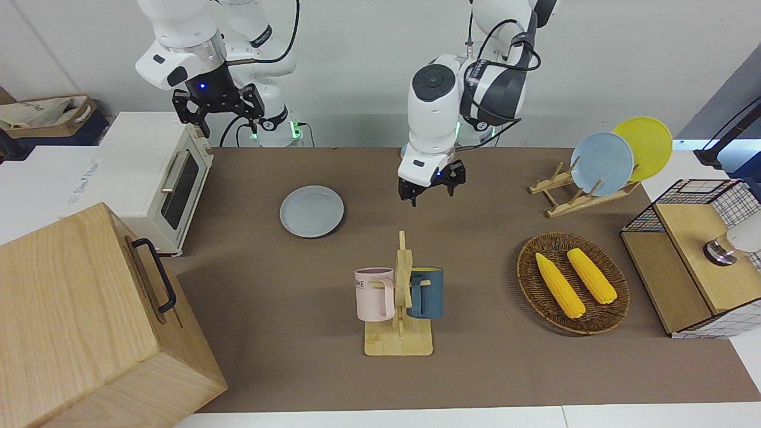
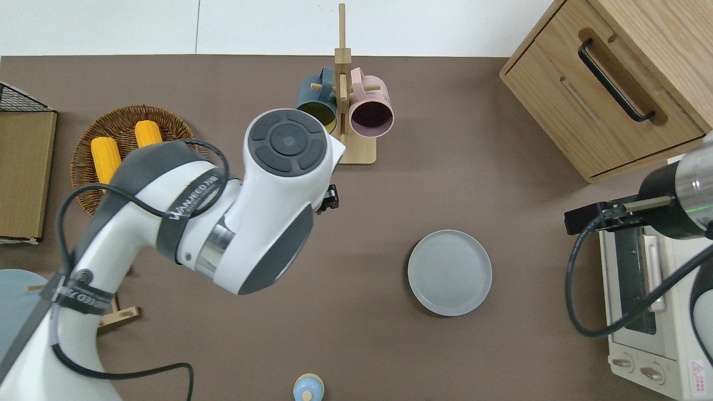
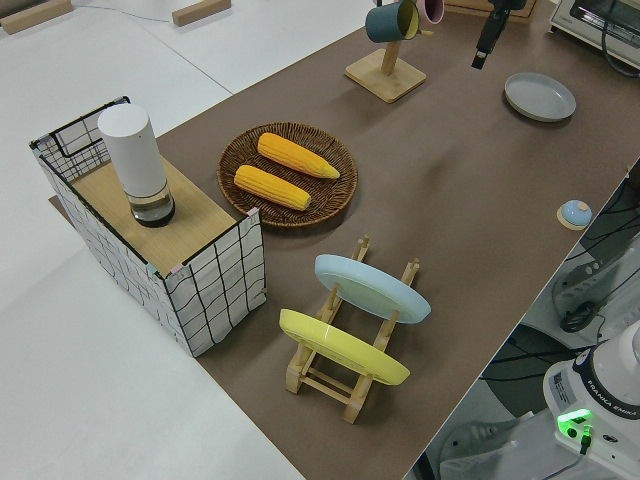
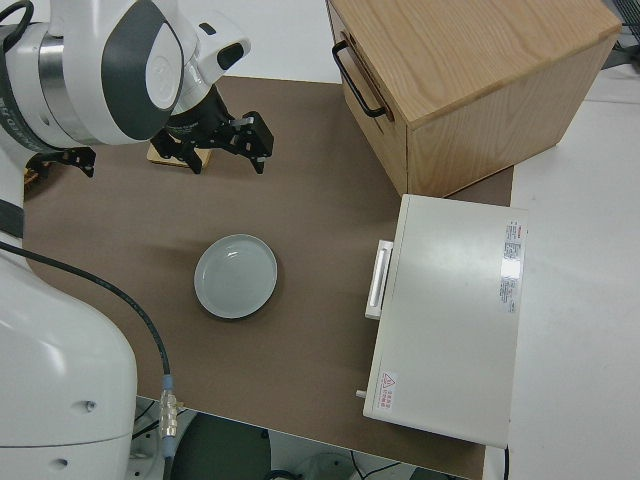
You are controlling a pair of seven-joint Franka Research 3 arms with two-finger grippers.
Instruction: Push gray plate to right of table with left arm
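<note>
Left gripper (image 1: 431, 188) up over bare table (image 1: 250, 309), fingers spread and holding nothing.
One gray plate (image 1: 311, 211) lies flat well apart from it, toward the right arm's end; farther out, two mugs (image 1: 374, 293) on one rack; right arm parked.

"ME" on the pink mug (image 1: 374, 294)

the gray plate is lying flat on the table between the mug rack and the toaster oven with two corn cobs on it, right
Not quite. The gray plate does lie flat on the table between the mug rack and the toaster oven, but it is bare. The overhead view shows the two corn cobs in the wicker basket.
</note>
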